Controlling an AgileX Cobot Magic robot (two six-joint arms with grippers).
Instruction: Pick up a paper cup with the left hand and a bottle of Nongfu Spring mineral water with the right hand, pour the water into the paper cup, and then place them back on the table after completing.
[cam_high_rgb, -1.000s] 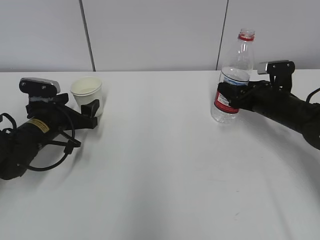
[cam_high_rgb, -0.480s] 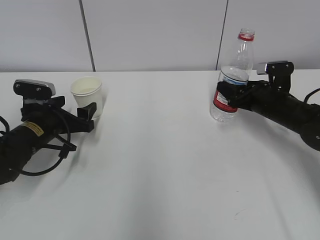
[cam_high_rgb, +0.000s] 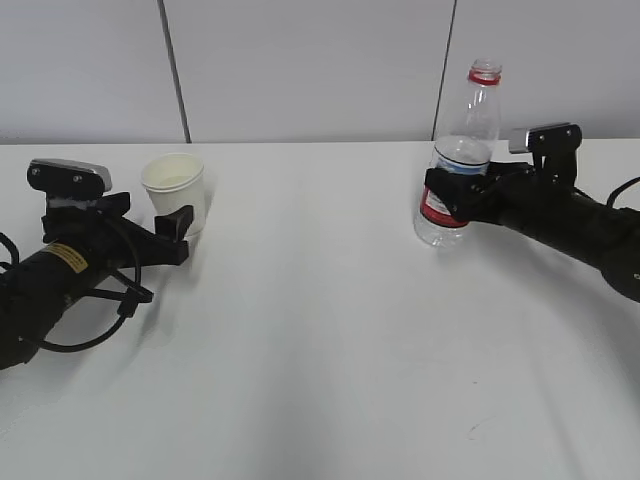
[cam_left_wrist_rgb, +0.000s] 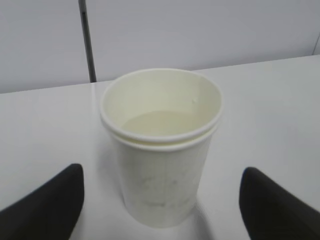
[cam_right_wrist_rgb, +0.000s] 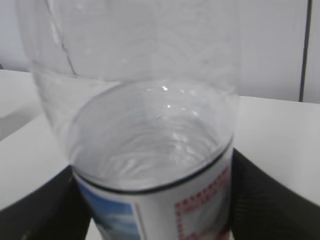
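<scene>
With both set down on the tabletop, the left pincer stands open beside the white paper cup and the right pincer brackets the clear plastic bottle, its grip unclear; retreat comes next.

Bottle neck beyond frame top

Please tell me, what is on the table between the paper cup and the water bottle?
Nothing. In the exterior view, the stretch of white table between the paper cup and the bottle is bare.
</scene>
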